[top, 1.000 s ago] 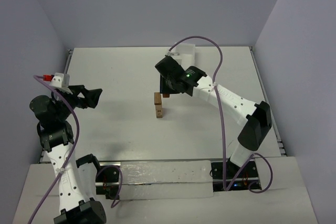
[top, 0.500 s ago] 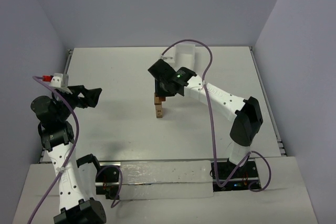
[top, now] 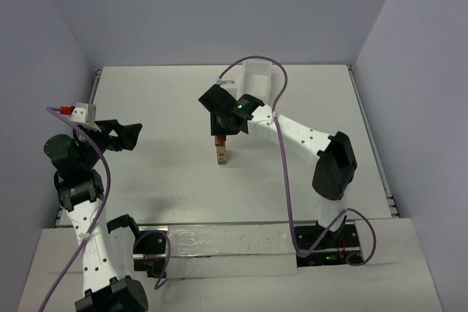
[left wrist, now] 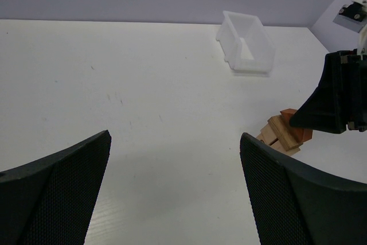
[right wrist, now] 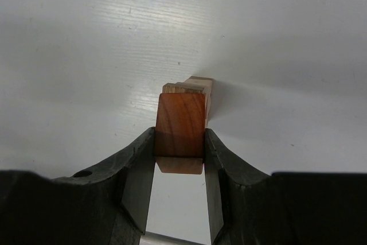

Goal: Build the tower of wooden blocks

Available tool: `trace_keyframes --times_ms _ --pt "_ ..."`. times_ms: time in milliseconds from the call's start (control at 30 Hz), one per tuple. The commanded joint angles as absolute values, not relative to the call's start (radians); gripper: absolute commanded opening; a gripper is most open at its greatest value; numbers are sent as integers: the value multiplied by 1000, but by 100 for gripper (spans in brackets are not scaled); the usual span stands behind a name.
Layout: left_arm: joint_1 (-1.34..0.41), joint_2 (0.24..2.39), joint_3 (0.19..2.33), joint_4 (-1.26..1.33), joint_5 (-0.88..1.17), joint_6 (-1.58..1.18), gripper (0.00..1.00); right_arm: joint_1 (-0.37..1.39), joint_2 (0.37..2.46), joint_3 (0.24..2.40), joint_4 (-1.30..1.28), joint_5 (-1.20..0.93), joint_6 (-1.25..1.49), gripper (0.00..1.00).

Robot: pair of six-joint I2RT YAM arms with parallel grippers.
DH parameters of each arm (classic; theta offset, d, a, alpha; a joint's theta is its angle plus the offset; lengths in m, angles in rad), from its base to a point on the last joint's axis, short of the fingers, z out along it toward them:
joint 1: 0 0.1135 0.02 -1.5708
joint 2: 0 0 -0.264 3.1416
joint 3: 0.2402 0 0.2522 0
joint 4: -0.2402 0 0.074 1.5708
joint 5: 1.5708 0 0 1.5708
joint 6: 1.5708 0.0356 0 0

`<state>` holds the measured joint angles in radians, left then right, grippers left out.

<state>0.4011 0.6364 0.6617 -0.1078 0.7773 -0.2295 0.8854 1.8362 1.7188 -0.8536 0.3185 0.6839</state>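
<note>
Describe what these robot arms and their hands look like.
Both arms are white tubes with chunky black joints: the left arm and right arm. A purple cable loops along each. The left hand and right hand have two black fingers; a small green light glows near the right one.

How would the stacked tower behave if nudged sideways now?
Probably tips easily: the tower is a narrow column on a small base. Its tan blocks look slightly offset, so they may slide apart. The reddish block in the right gripper looks rigid and firmly pinched.
</note>
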Motion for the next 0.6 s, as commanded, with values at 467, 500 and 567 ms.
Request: trace_keyframes --times_ms 467,500,567 --pt "406 627 657 -51 767 -241 99 893 1871 1779 -854 360 716 23" --pt "405 627 657 -51 767 -241 99 893 1872 1780 -855 357 716 23" --pt "405 626 655 -52 764 -241 99 893 1874 1782 -856 357 718 23"
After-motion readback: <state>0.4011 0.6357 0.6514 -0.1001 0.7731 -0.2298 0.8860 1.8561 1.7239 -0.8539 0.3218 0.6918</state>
